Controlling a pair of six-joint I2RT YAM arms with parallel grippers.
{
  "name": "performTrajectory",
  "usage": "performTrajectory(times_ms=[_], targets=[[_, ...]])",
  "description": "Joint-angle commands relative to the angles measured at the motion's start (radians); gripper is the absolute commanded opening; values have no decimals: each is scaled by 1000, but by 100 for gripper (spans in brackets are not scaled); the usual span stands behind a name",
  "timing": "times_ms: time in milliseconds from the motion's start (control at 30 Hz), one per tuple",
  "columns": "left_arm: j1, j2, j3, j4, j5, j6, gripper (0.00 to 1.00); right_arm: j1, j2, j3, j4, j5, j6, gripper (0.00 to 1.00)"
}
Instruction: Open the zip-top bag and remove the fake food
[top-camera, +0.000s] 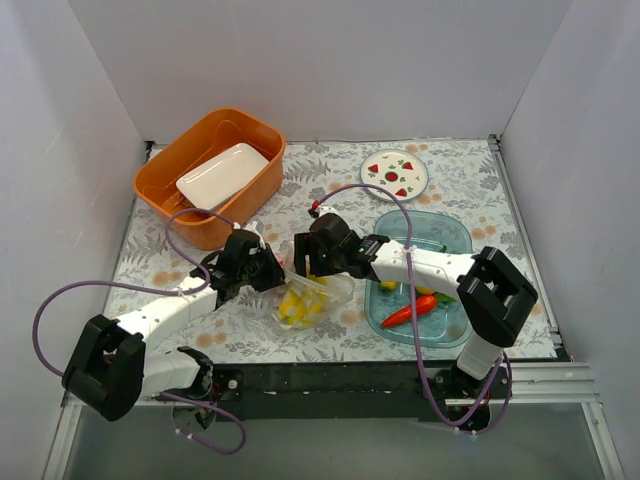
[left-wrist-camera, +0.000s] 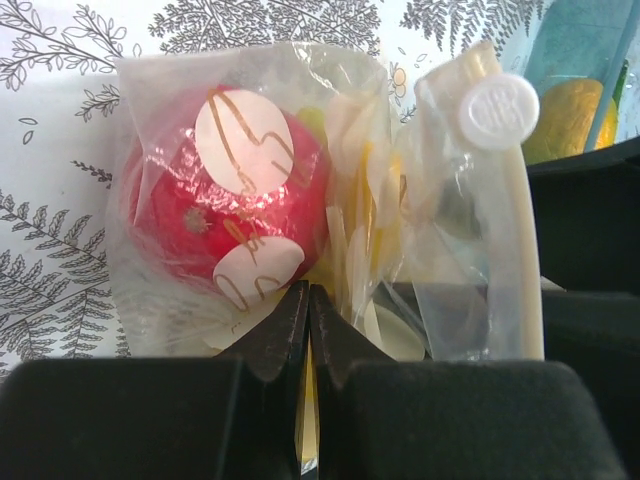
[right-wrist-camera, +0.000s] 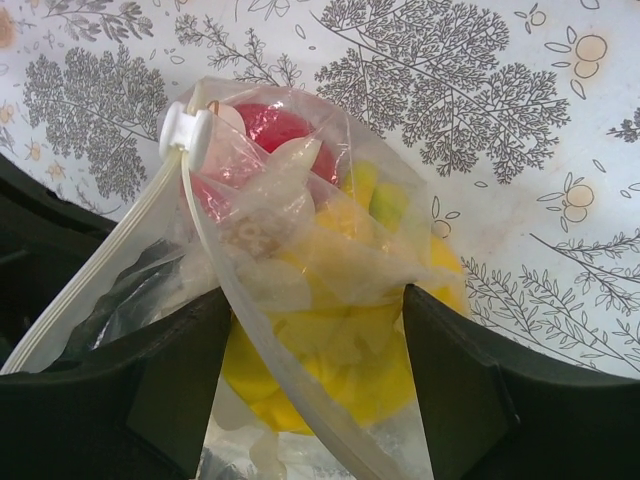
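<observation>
The zip-top bag (top-camera: 310, 298) lies crumpled on the table between my two grippers. It holds yellow fake food (right-wrist-camera: 320, 350), a red tomato (left-wrist-camera: 225, 215) and a green bit (right-wrist-camera: 388, 200). Its white zip slider (right-wrist-camera: 185, 130) sits at one end of the zip strip. My left gripper (left-wrist-camera: 308, 290) is shut on a fold of the bag's plastic just in front of the tomato. My right gripper (right-wrist-camera: 315, 295) is open wide, its fingers astride the bag over the yellow pieces. A long red pepper (top-camera: 408, 311) and yellow pieces (top-camera: 388, 285) lie in the blue tray.
The clear blue tray (top-camera: 455, 235) stands right of the bag, under my right arm. An orange basket (top-camera: 165, 180) holding a white dish (top-camera: 222, 173) stands at the back left. A round strawberry-printed plate (top-camera: 395, 174) lies at the back. White walls enclose the table.
</observation>
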Motion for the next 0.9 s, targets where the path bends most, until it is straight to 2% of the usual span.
performTrajectory(times_ms=[0, 133, 200, 333, 400, 567, 700, 867], targets=[[-6, 22, 58, -34, -91, 2, 0, 5, -39, -2, -56, -51, -66, 74], [-3, 78, 63, -83, -217, -35, 0, -22, -97, -59, -43, -85, -85, 66], [-3, 95, 55, -82, -223, -55, 0, -38, -113, -71, -72, -85, -101, 58], [-3, 89, 11, -59, -217, -73, 0, -48, -136, -71, -114, -74, -125, 55], [-3, 85, -9, -57, -227, -83, 0, -48, -151, -71, -114, -86, -133, 50], [-3, 66, -23, -56, -214, -78, 0, -46, -128, -39, -146, -154, -156, 52], [-3, 46, -20, -54, -214, -75, 0, -37, -82, 28, -224, -155, -162, 68], [-3, 43, -8, -51, -183, -67, 0, -31, -65, 97, -298, -149, -98, 69]])
